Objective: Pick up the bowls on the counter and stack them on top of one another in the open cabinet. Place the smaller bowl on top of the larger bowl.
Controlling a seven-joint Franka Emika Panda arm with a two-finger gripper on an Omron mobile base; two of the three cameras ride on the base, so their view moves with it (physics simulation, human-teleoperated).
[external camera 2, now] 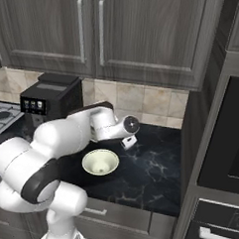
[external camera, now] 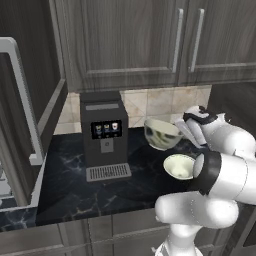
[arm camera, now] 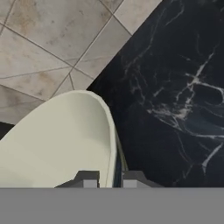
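Rim of the larger bowl [arm camera: 65,135] sits right at the camera in the hand view: our end effector [arm camera: 110,180] has its two fingertips [arm camera: 89,179] pinched narrow across the bowl wall, one inside, one outside. So we're holding the larger bowl by its rim, which is why it hangs tilted instead of level.

In the left base view that larger bowl [external camera: 161,133] is lifted clear of the desk [external camera: 75,180], mottled side showing, with the wrist coming in from its right.

Below and nearer to us, the smaller bowl [external camera: 179,166] sits upright on the desk, untouched; also seen in the right base view [external camera 2: 100,161] just beside the forearm. We judge it goes second, since it has to end up on top.

Further left, a coffee machine [external camera: 104,135] stands against the tiled backsplash [external camera: 150,102]. It's between us and the open cabinet door [external camera: 20,125] at far left, with its silver bar handle.

Our read: larger bowl in transit, needs to go up and left past the coffee machine. Rim pinch risks the bowl swinging or slipping.
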